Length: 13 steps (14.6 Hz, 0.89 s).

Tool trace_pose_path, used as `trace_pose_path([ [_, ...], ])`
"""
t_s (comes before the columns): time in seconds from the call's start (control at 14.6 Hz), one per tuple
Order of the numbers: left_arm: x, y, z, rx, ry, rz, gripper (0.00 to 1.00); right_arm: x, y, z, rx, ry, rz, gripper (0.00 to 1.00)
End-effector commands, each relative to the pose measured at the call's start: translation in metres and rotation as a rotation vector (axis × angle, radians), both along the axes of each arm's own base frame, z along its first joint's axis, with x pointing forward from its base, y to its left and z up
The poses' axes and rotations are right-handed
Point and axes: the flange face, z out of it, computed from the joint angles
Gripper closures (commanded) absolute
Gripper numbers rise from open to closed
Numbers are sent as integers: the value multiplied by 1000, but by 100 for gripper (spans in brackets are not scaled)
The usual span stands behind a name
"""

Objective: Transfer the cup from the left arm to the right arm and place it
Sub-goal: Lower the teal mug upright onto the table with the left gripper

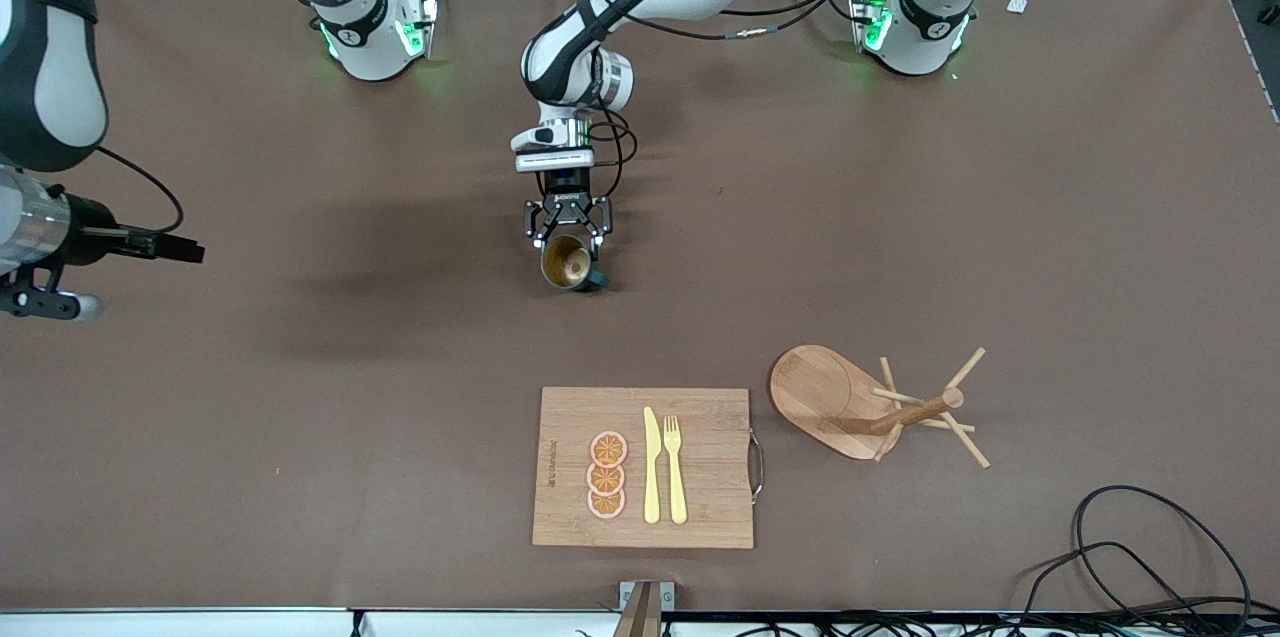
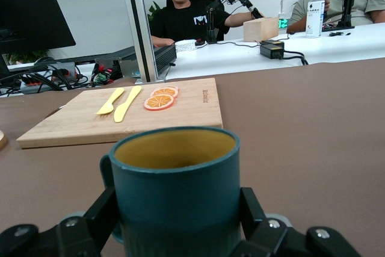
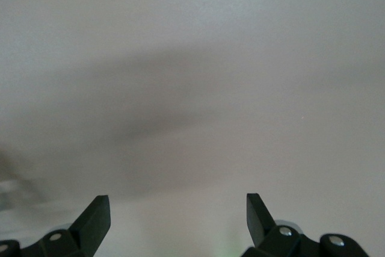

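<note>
The cup, dark teal outside and yellowish-tan inside, hangs low over the middle of the table with its mouth turned toward the front camera. My left gripper is shut on its ribbed body from the side. In the left wrist view the cup fills the foreground between the two black fingers, with its handle off to one side. My right gripper waits in the air over the right arm's end of the table. Its fingers stand wide open with nothing between them.
A wooden cutting board lies nearer the front camera than the cup, carrying orange slices, a yellow knife and a fork. A wooden peg stand lies tipped over beside it, toward the left arm's end. Black cables coil at the front corner.
</note>
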Motion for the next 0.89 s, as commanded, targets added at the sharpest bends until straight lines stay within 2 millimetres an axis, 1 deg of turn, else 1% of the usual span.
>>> trace_pose_path([
  [0.0, -4, -5, 3, -27, 6, 27, 40, -4, 26, -4, -25, 4, -73, 0],
  [0.07, -4, -4, 4, -25, 19, 40, 6, -3, 28, -2, -35, -1, -68, 0],
  [0.14, -6, -5, 5, -26, 28, 46, 0, -2, 27, 2, -35, -8, -70, 0],
  [0.27, -15, -7, 7, -30, 83, 75, 0, 6, 27, 3, -36, -31, -65, 0],
  [0.41, -20, -9, 18, -13, 168, 130, 0, 13, 25, -2, -32, -26, -68, 0],
  [0.48, -26, -11, 24, -10, 216, 154, 0, 14, 28, -1, -35, -25, -69, 0],
  [0.62, -31, -16, 46, -32, 303, 204, 0, 13, 31, -3, -30, -20, -103, 2],
  [0.69, -35, -18, 56, -34, 345, 219, 0, 13, 32, -3, -42, -16, -147, 2],
  [0.75, -36, -20, 70, -41, 394, 243, 0, 13, 34, -5, -47, -12, -178, 0],
  [0.82, -37, -21, 81, -43, 442, 263, 0, 13, 41, -6, -51, -11, -187, 0],
])
